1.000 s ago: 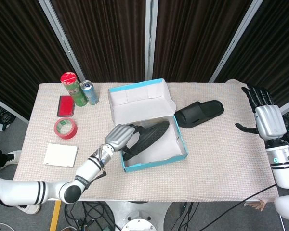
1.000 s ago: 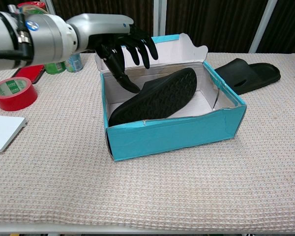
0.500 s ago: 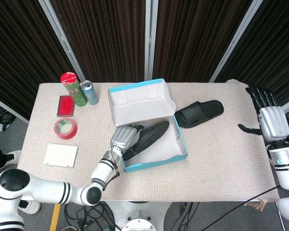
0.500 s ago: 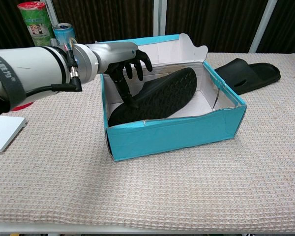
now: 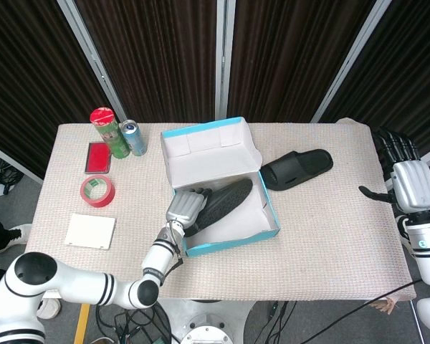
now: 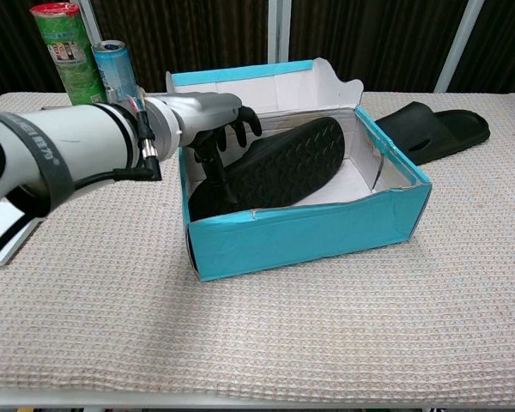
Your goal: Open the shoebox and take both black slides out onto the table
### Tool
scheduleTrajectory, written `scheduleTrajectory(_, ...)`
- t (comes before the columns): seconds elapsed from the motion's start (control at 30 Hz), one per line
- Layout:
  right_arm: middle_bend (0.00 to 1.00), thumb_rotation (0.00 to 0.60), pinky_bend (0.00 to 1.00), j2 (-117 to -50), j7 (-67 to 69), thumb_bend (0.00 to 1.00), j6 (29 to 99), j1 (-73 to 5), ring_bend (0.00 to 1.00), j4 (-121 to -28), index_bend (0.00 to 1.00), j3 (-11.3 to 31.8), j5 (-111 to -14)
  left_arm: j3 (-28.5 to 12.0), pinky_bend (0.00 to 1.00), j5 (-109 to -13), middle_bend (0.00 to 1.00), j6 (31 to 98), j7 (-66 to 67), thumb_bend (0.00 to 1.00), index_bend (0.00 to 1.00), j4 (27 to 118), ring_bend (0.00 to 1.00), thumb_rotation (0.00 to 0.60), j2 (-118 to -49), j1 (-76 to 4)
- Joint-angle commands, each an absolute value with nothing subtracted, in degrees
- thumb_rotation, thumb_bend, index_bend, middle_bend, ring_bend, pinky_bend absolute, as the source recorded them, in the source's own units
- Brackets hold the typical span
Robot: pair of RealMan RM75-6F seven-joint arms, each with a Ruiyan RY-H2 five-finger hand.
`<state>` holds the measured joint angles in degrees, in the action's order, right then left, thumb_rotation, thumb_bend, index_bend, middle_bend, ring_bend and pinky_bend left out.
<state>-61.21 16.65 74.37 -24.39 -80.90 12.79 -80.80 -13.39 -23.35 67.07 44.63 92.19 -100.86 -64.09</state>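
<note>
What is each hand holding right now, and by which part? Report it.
The left hand reaches into the shoebox at the slide, thumb against its sole; a closed hold cannot be told. The right hand holds nothing.

No legible text: print on green canister [image 6: 63, 53], blue can [image 6: 114, 69] and tape roll [image 5: 97, 190] too small to read
</note>
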Motion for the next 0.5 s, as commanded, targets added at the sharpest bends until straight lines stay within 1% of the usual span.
scheduleTrajectory(0.03,0.00,0.600,0.00,-61.38,16.59,0.00,74.25,-24.38,0.00,-80.80,0.00,12.70,-80.87,-12.80,0.46,-23.29,0.20,67.76,45.53,0.06,0.16,91.38,0.28,0.600,-101.76,-63.96)
scheduleTrajectory(0.1,0.00,0.600,0.00,-61.55,16.59,0.00,74.18,-24.35,0.00,-80.79,0.00,12.61,-80.95,-12.38,0.47,-23.76,0.22,67.68,45.83,0.06,0.18,90.94,0.29,0.600,-102.37,-63.73)
scheduleTrajectory(0.23,0.00,0.600,0.00,-61.65,16.48,0.00,74.09,-24.27,0.00,-80.72,0.00,12.62,-80.86,-11.83,0.58,-25.80,0.29,67.22,45.28,0.10,0.26,89.82,0.37,0.600,-103.65,-63.08)
scheduleTrajectory(0.3,0.00,0.600,0.00,-61.59,16.64,0.00,74.18,-24.21,0.00,-80.77,0.00,12.74,-80.80,-11.61,0.60,-26.25,0.33,66.96,45.18,0.13,0.29,89.27,0.40,0.600,-104.20,-62.77)
scheduleTrajectory(0.4,0.00,0.600,0.00,-61.46,16.50,0.00,74.33,-24.05,0.00,-80.79,0.00,12.88,-80.62,-11.33,0.65,-27.31,0.38,65.92,44.52,0.21,0.33,88.48,0.43,0.600,-104.67,-62.18)
scheduleTrajectory(0.5,0.00,0.600,0.00,-61.40,16.61,0.00,74.32,-23.93,0.00,-80.89,0.00,12.98,-80.41,-11.10,0.76,-29.68,0.44,64.81,42.67,0.32,0.38,87.14,0.50,0.600,-105.15,-61.36)
